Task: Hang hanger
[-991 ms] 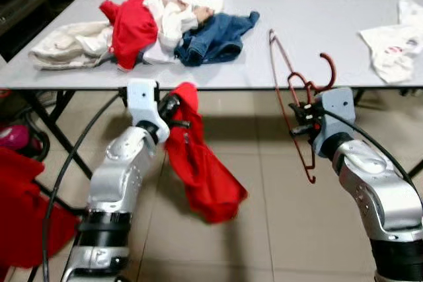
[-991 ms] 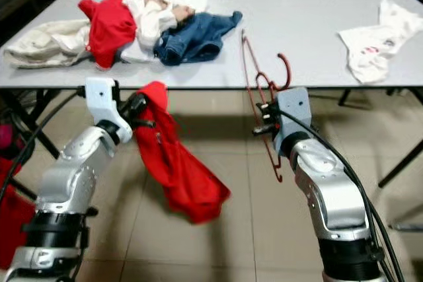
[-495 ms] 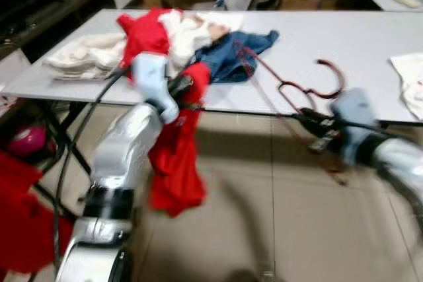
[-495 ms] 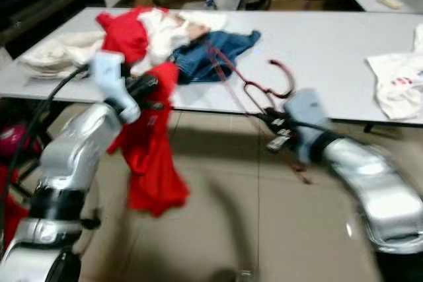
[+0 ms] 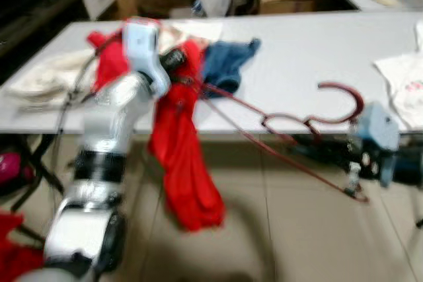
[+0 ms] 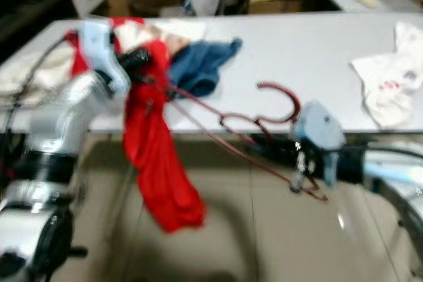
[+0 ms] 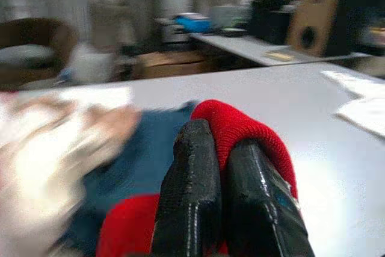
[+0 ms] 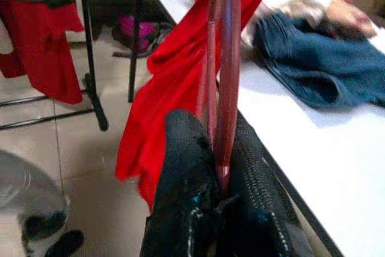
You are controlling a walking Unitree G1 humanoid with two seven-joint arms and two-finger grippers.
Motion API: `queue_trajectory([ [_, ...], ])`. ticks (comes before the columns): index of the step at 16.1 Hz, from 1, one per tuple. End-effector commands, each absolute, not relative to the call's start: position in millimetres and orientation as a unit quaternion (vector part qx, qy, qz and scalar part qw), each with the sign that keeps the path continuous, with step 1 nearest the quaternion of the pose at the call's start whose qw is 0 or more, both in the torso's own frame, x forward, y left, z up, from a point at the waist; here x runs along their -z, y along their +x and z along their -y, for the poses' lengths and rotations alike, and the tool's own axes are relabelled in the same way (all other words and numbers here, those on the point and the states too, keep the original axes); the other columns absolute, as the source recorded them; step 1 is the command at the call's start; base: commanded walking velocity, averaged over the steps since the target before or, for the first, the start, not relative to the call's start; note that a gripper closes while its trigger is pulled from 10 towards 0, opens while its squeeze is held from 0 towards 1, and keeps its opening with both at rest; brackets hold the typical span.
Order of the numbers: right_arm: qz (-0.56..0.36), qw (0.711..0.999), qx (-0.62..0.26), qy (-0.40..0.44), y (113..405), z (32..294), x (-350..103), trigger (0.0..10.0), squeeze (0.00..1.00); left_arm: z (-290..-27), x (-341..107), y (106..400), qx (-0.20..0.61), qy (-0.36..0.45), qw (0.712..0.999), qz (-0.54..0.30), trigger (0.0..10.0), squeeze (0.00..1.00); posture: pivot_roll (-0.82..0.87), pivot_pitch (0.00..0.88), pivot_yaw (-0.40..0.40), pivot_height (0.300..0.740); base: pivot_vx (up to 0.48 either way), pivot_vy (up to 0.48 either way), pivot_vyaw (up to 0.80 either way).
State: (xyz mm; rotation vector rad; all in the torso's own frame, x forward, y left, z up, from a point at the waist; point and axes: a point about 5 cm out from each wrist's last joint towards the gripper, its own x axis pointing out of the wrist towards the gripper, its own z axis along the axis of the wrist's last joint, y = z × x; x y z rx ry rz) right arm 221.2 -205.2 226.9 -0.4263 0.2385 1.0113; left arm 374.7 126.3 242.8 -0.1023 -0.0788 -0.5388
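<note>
Left gripper [image 7: 207,191] pinched tight on red garment [image 5: 182,156], held up at 10 o'clock over the bench [image 5: 297,57] edge, cloth hanging toward the floor. Right gripper [image 8: 216,191] clamped on the dark red hanger [image 5: 291,127] at 4 o'clock, its far arm tip reaching the garment's top.

Step in hand, by my reading: threading hanger into garment. Next move needs the tip fed inside the neck opening. Head views blurred.
</note>
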Motion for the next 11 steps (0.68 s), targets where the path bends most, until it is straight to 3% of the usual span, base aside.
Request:
queue_trajectory([
  [1, -0.100, 0.833, -0.505, -0.201, 218, 200, -234, 10.0, 0.00, -140, -258, 376, 0.257, -0.046, 0.963, 0.068, 10.0, 0.00, -0.13, 0.000, 0.092, 0.740, 0.424, 0.000, 0.00],
  [6, -0.131, 0.811, -0.524, -0.224, 218, 192, -224, 10.0, 0.00, -123, -286, 375, 0.310, -0.073, 0.943, 0.101, 10.0, 0.00, -0.14, 0.000, 0.094, 0.740, 0.425, 0.000, 0.00],
  [11, -0.141, 0.793, -0.547, -0.229, 226, 178, -218, 10.0, 0.00, -109, -321, 349, 0.365, -0.080, 0.915, 0.148, 10.0, 0.00, -0.10, 0.000, 0.027, 0.740, 0.422, 0.000, 0.00],
])
